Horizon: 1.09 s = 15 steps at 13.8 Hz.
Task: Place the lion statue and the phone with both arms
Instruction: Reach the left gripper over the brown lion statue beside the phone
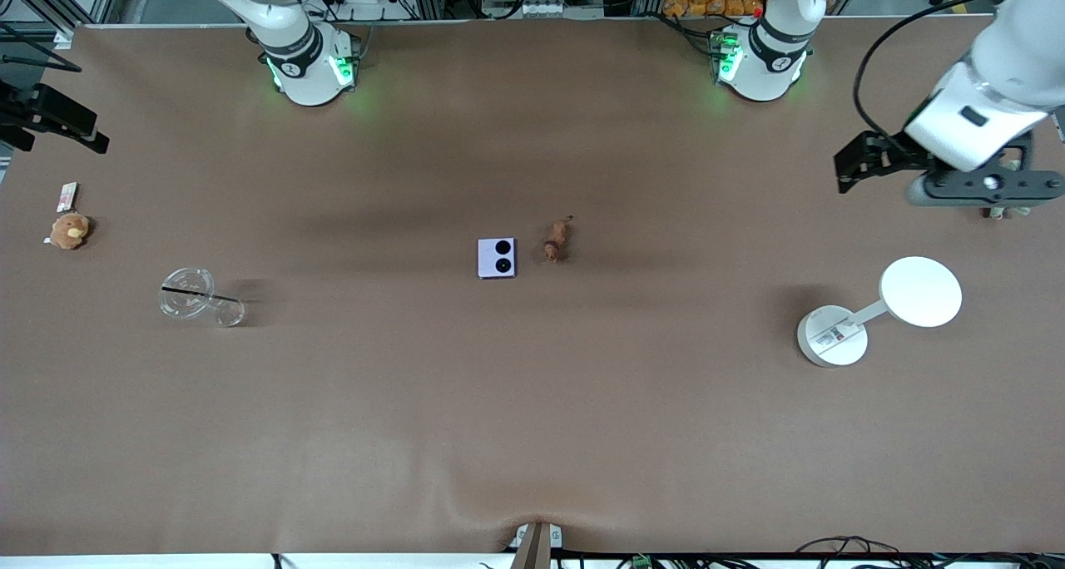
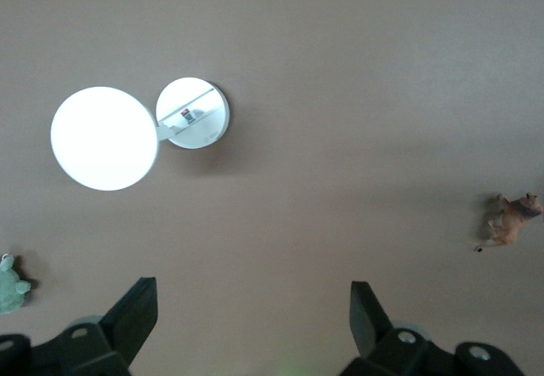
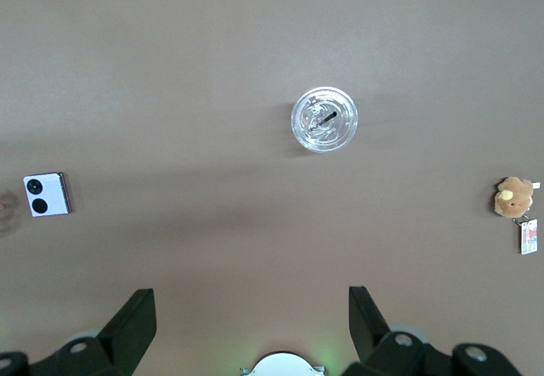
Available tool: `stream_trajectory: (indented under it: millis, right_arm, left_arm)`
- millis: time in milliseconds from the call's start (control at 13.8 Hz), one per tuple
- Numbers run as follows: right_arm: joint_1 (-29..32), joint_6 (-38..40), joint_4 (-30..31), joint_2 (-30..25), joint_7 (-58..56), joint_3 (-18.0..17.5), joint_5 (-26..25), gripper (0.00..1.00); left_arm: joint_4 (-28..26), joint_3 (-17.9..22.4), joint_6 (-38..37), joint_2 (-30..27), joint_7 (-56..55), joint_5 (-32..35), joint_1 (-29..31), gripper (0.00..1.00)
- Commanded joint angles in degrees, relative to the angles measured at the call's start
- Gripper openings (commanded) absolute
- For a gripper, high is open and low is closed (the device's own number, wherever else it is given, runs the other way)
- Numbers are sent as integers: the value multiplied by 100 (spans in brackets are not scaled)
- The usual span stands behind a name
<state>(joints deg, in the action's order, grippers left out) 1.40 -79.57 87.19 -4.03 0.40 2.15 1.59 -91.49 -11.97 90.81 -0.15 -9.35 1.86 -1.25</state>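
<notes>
The phone (image 1: 497, 258), a pale lavender square with two black circles, lies flat mid-table. It also shows in the right wrist view as the phone (image 3: 46, 194). Close beside it, toward the left arm's end, stands the small reddish-brown lion statue (image 1: 556, 240) (image 2: 508, 222). My left gripper (image 1: 990, 188) (image 2: 252, 291) hangs open and empty above the table's left-arm end, well away from both. My right gripper (image 3: 251, 295) hangs open and empty, high over the right arm's end, with that arm's base below it.
A white round-headed lamp (image 1: 874, 311) (image 2: 136, 133) stands at the left arm's end, a green plush (image 2: 8, 284) near it. At the right arm's end are a clear lidded cup with a straw (image 1: 190, 294) (image 3: 324, 120) and an orange-brown plush (image 1: 71, 230) (image 3: 513, 196).
</notes>
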Motion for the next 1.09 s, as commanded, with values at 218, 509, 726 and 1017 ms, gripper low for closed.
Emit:
stream_trajectory:
  millis: [218, 509, 726, 1017]
  right_arm:
    - [133, 56, -71, 43, -13, -57, 95, 100]
    - [133, 56, -71, 43, -13, -57, 95, 100]
    - [133, 47, -71, 43, -13, -57, 95, 100]
    - [124, 47, -53, 69, -13, -57, 95, 100]
  left_arm:
    - [52, 2, 121, 374, -839, -151, -770, 100]
    - [61, 2, 524, 717, -1805, -160, -1377, 100]
    - [78, 2, 867, 1024, -2456, -151, -1808, 100]
    - [113, 2, 1324, 1473, -2589, -343, -2151, 100]
